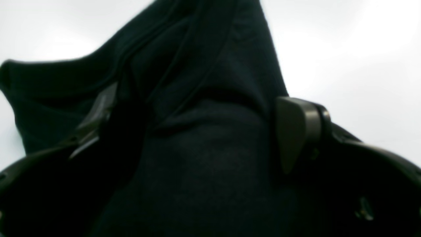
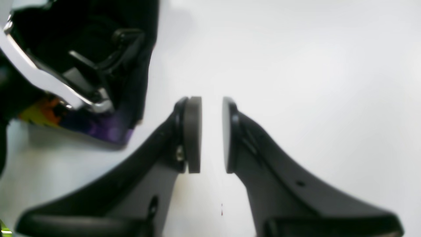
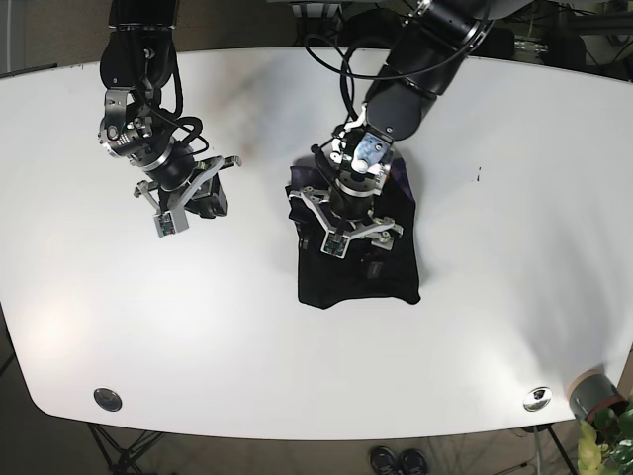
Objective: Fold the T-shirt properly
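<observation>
Base view shows the T-shirt (image 3: pixel 358 269) folded small mid-worktop (image 3: pixel 514 327), the left hand (image 3: pixel 346 220) pinching bunched cloth at its top edge — a late fold, I judge — while the right hand (image 3: pixel 188 198), left of the shirt, holds nothing, slightly parted; next, lay that edge flat.

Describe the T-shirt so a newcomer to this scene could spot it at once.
Start with the big white table. Slightly right of its centre in the base view lies the T-shirt, a compact, already folded, roughly square bundle beneath the left claw. It is the only dark cloth on the white surface, and that claw is pressing into it.
</observation>
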Robot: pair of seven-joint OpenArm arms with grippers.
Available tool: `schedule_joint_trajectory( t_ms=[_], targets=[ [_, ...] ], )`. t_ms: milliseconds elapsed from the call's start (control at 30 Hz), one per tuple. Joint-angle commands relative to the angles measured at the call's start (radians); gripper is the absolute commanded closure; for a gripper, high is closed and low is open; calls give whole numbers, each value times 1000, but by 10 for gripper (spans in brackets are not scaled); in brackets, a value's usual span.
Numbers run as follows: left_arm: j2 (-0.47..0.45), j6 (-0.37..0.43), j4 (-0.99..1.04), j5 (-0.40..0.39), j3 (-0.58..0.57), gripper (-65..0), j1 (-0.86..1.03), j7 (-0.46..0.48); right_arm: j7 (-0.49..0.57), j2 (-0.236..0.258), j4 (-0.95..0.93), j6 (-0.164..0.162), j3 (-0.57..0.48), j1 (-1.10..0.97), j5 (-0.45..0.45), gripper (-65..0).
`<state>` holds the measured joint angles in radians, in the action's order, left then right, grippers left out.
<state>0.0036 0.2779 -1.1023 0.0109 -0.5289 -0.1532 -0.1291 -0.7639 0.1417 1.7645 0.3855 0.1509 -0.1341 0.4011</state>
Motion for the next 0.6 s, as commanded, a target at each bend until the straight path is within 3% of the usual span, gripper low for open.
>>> schedule_joint_trajectory(
  t_ms=[0, 200, 567],
  targets=[
    [-67, -70, 20, -1, 34, -562, 14, -108, 21, 5, 19, 5, 3, 15, 17, -94],
    [-164, -251, -34, 1, 218, -562, 73, -113, 21, 5, 18, 5, 3, 17, 17, -94],
    [-386, -544, -5, 1, 445, -561, 88, -172, 21, -18, 22, 7, 5, 21, 19, -94]
  ],
)
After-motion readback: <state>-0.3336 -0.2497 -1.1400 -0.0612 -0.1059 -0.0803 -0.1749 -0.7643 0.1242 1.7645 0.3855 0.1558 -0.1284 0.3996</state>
